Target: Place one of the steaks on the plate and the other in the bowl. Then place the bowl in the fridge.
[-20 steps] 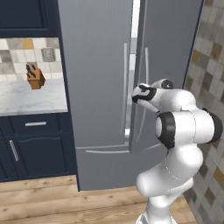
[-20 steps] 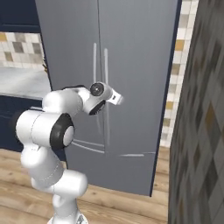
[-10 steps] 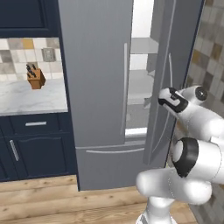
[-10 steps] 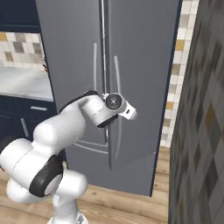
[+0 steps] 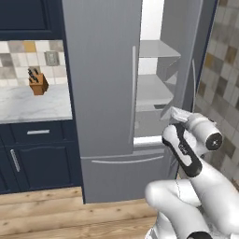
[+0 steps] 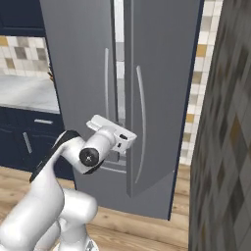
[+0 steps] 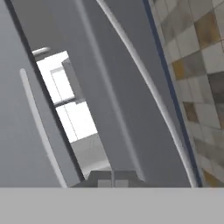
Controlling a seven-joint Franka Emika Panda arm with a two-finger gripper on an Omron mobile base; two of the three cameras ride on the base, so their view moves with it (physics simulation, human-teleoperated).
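Closed, empty gripper (image 7: 112, 177) sits at frame bottom; the fridge's (image 5: 102, 93) right door (image 7: 131, 109) edge rises directly ahead.

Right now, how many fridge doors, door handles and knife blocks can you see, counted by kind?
Fridge doors: 2, the left door shut and the right door swung partly open
Long vertical door handles: 2, left handle and right handle
Knife blocks: 1, the knife block on the counter
Total: 5
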